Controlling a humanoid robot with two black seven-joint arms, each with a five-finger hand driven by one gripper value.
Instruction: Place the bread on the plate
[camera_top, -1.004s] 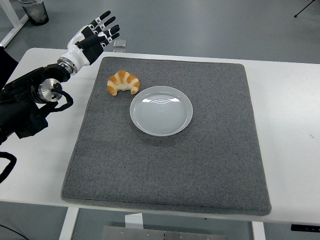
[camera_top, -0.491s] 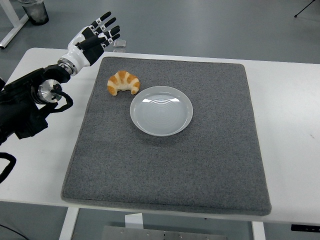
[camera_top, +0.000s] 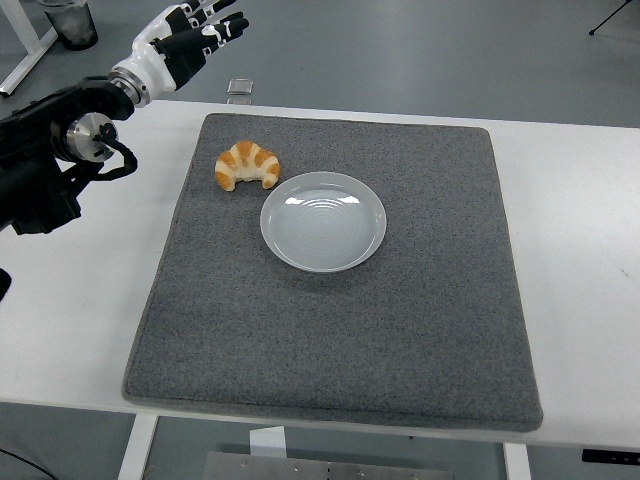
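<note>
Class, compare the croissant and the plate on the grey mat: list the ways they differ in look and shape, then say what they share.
Colour: the croissant is golden-brown with pale stripes; the plate is plain white.
Shape: the croissant is a curved crescent; the plate is round with concentric rings.
Surface: the croissant looks matte and ridged; the plate is smooth and glossy.
Shared: both rest on the grey mat, side by side, untouched by any hand.

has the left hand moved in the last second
Yes. The left hand has risen and drawn back toward the picture's top, now beyond the grey mat's far-left corner, farther from the croissant, fingers spread and empty.
</note>
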